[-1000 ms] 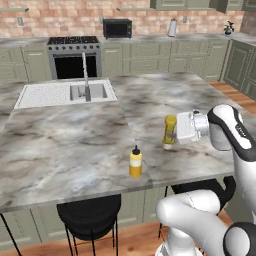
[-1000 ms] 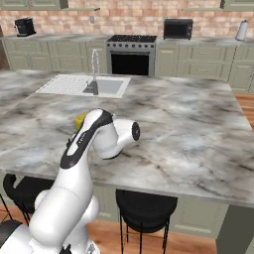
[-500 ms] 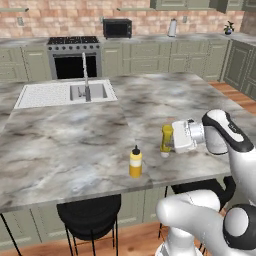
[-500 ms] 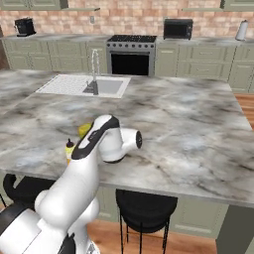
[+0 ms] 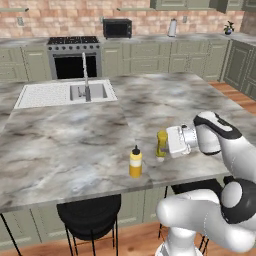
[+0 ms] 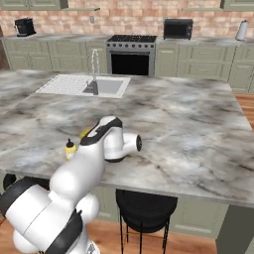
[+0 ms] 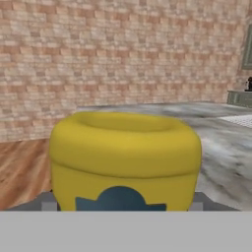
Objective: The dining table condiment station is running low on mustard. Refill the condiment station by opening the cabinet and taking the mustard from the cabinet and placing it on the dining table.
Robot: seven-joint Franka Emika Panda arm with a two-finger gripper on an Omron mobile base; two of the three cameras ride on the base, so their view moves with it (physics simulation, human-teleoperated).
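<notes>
You have the mustard held upside down in the gripper just above the dining table, cap end down, its flat dark-yellow base turned up. It is a tall, slim bottle with a dark blue label patch on its side, which you can see close up in the hand view. It is near the front edge of the surface, on the side well away from the inset sink. In the right base view you catch only a sliver of its yellow. The surface itself is grey-white veined marble.
</notes>
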